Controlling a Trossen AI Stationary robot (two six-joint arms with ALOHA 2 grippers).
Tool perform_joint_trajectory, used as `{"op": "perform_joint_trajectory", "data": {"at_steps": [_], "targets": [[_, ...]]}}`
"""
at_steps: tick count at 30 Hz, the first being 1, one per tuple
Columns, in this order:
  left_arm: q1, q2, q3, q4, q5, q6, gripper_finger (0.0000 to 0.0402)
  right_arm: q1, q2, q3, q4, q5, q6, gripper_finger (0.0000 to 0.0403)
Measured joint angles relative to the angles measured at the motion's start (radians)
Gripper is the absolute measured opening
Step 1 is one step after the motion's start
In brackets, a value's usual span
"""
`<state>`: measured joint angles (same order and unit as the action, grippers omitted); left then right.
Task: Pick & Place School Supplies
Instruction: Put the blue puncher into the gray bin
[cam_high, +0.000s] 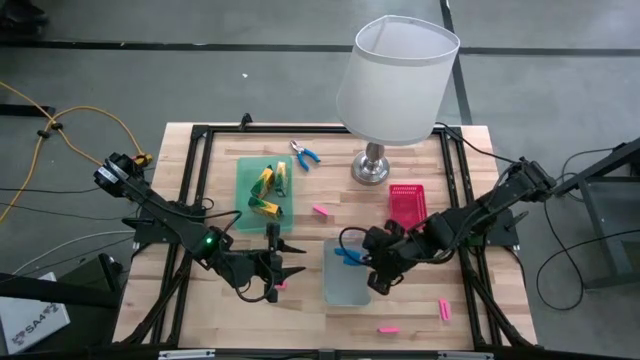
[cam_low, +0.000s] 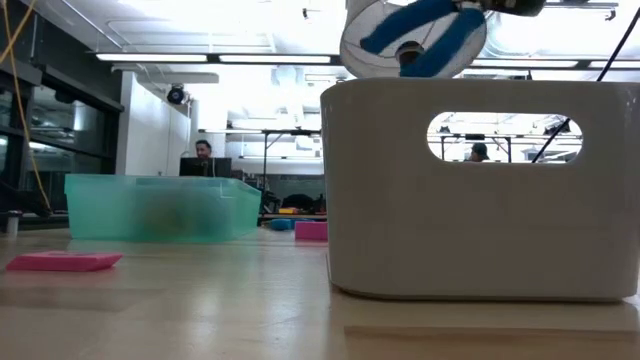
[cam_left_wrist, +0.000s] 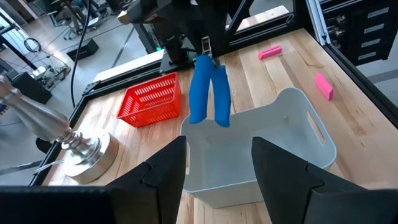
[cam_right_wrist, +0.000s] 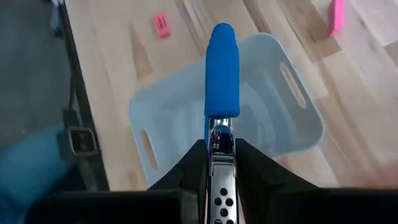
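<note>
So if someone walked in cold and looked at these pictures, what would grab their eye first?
Probably the right tool, shut on blue-handled pliers and holding them handles-down right over the grey tray near the table's front. Next, the big white-shaded lamp at the back of the table, standing over everything. The left tool waits open just left of the grey tray.

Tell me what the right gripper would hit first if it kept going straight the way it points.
Probably the grey tray: the right gripper, shut on blue-handled pliers, aims into it, handles leading. Depth is unclear.
</note>
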<state>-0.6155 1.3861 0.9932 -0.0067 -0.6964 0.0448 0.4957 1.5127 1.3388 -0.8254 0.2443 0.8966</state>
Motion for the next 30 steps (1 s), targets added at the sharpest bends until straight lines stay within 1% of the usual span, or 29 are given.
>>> {"op": "perform_joint_trajectory", "data": {"at_steps": [8, 15, 17, 20, 24, 30], "targets": [[0.000, 0.000, 0.000, 0.000, 0.000, -0.022, 0.0175, 0.010, 0.000, 0.000, 0.061, 0.090, 0.134, 0.0051], [0.000, 0.000, 0.000, 0.000, 0.000, -0.075, 0.0175, 0.017, 0.000, -0.002, 0.105, 0.190, 0.308, 0.0051], [0.000, 0.000, 0.000, 0.000, 0.000, -0.091, 0.0175, 0.029, 0.000, -0.030, 0.181, 0.224, 0.366, 0.0051], [0.000, 0.000, 0.000, 0.000, 0.000, -0.119, 0.0175, 0.059, 0.000, -0.106, 0.306, 0.248, 0.464, 0.0051], [0.000, 0.000, 0.000, 0.000, 0.000, -0.147, 0.0175, 0.099, 0.000, -0.195, 0.465, 0.326, 0.556, 0.0051], [0.000, 0.000, 0.000, 0.000, 0.000, -0.142, 0.0175, 0.159, 0.000, -0.269, 0.535, 0.393, 0.686, 0.0051]]}}
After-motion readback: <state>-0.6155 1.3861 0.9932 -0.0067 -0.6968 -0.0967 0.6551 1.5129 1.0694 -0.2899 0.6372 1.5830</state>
